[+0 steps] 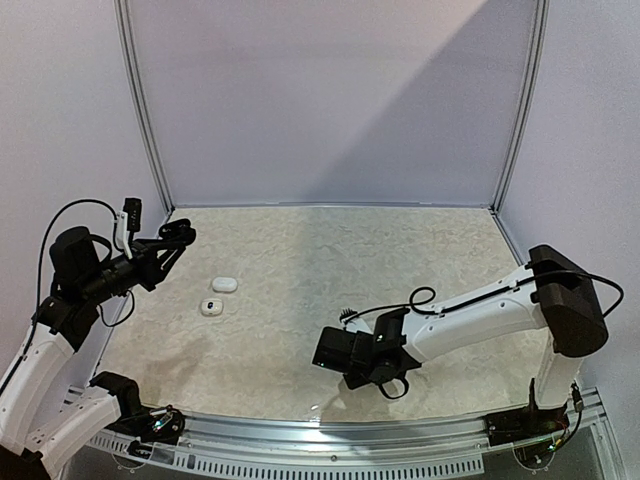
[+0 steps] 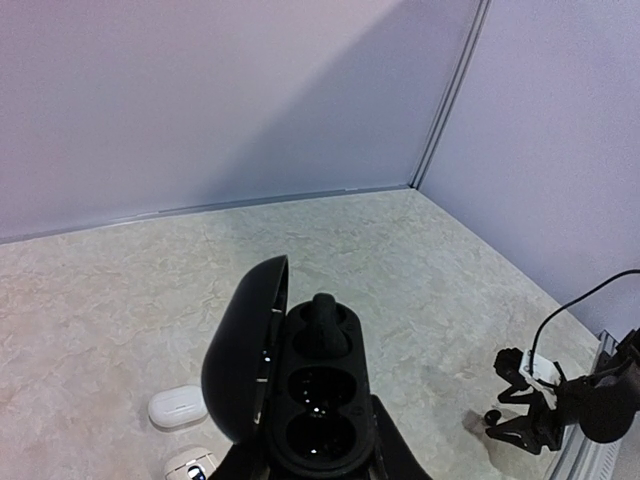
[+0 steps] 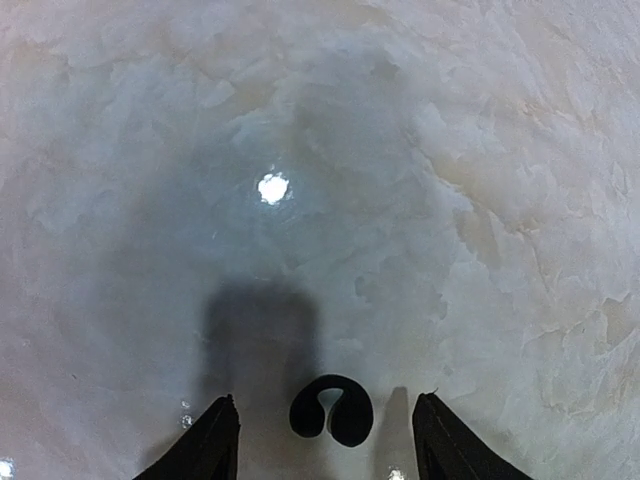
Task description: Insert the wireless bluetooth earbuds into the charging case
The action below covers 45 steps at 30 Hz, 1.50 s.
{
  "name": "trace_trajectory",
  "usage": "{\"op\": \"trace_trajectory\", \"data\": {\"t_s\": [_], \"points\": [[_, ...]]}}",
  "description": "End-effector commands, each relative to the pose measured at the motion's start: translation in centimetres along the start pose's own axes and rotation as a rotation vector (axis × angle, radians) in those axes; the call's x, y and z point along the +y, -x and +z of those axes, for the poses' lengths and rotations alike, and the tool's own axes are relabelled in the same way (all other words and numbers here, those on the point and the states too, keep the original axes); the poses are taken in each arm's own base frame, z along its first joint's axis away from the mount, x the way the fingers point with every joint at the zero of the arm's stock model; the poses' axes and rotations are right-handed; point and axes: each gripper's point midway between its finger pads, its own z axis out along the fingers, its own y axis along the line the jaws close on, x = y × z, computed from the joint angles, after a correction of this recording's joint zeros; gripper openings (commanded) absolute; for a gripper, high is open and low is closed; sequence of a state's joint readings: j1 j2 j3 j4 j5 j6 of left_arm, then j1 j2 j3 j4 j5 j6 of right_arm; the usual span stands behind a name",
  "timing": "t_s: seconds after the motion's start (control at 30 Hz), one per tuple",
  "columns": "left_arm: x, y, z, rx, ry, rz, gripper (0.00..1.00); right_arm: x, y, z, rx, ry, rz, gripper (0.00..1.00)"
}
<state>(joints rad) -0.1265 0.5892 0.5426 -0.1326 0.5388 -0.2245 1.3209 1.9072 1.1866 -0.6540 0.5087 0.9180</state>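
Note:
My left gripper (image 2: 318, 452) is shut on a black charging case (image 2: 320, 400), holding it up with the lid swung open to the left. One black earbud (image 2: 322, 322) sits in the case's far socket and the two nearer hollows look empty. From above, that gripper (image 1: 178, 236) is raised over the table's left edge. My right gripper (image 3: 326, 440) is open and low over the table. A small black earbud (image 3: 331, 410) lies flat on the surface between its fingers, touching neither. From above, the right gripper (image 1: 352, 368) points down near the front centre.
Two white pebble-shaped cases lie left of centre: a closed one (image 1: 224, 284) and, in front of it, one (image 1: 211, 308) with a dark spot on top. Both also show in the left wrist view, the closed case (image 2: 178, 406) and the other (image 2: 190, 465). Grey walls enclose the table.

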Motion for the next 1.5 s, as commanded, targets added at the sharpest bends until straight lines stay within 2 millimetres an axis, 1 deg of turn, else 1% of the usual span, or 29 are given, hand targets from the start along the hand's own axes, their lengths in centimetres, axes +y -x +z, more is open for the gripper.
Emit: {"op": "trace_trajectory", "data": {"t_s": [0.0,0.07,0.1,0.13,0.17,0.2,0.27,0.3,0.43,0.5,0.6,0.67,0.77,0.97,1.33,1.47], "points": [[-0.3,0.0,0.1,-0.006,-0.018,0.014,0.0,0.4,3.5,-2.9,-0.053,0.094,-0.023,0.69],[-0.3,0.0,0.1,-0.004,-0.019,0.012,0.0,0.3,4.8,-3.9,-0.064,0.153,-0.049,0.7],[-0.3,0.1,0.1,-0.006,-0.019,0.014,0.0,0.3,5.6,-4.6,-0.073,0.202,-0.081,0.69],[-0.4,0.1,0.1,-0.007,-0.02,0.015,0.0,0.2,6.0,-4.8,-0.063,0.246,-0.094,0.67],[-0.4,0.1,0.2,-0.007,-0.021,0.017,0.0,0.0,6.4,-5.2,-0.056,0.293,-0.118,0.65],[-0.4,0.2,0.2,-0.01,-0.022,0.017,0.0,-0.3,6.7,-5.4,-0.04,0.332,-0.131,0.6],[-0.5,0.3,0.1,-0.013,-0.022,0.019,0.0,-1.0,6.6,-5.1,0.004,0.374,-0.196,0.5],[-0.5,0.4,0.1,-0.014,-0.023,0.021,0.0,-1.3,6.6,-5.0,0.022,0.384,-0.217,0.48],[-0.7,0.4,0.0,-0.007,-0.029,0.018,0.0,-1.9,5.7,-3.6,0.076,0.387,-0.369,0.5],[-0.9,0.3,0.0,-0.003,-0.043,0.016,0.0,-2.2,5.3,-2.9,0.108,0.4,-0.425,0.49],[-1.4,0.2,0.0,0.003,-0.071,0.015,0.0,-2.1,4.1,-1.7,0.178,0.425,-0.463,0.39],[-1.6,0.2,0.0,0.006,-0.083,0.013,0.0,-1.9,3.6,-1.2,0.206,0.444,-0.475,0.37],[-1.7,0.0,0.0,0.012,-0.09,0.011,0.0,-1.4,2.9,-0.9,0.23,0.476,-0.498,0.37],[-1.8,-0.1,0.1,0.016,-0.094,0.01,0.0,-1.7,1.5,0.2,0.278,0.462,-0.515,0.34],[-1.8,-0.2,0.1,0.016,-0.094,0.012,0.0,-1.6,1.0,1.5,0.292,0.445,-0.496,0.28],[-1.8,-0.2,0.1,0.017,-0.094,0.012,0.0,-1.7,0.3,1.7,0.311,0.448,-0.491,0.28]]}}
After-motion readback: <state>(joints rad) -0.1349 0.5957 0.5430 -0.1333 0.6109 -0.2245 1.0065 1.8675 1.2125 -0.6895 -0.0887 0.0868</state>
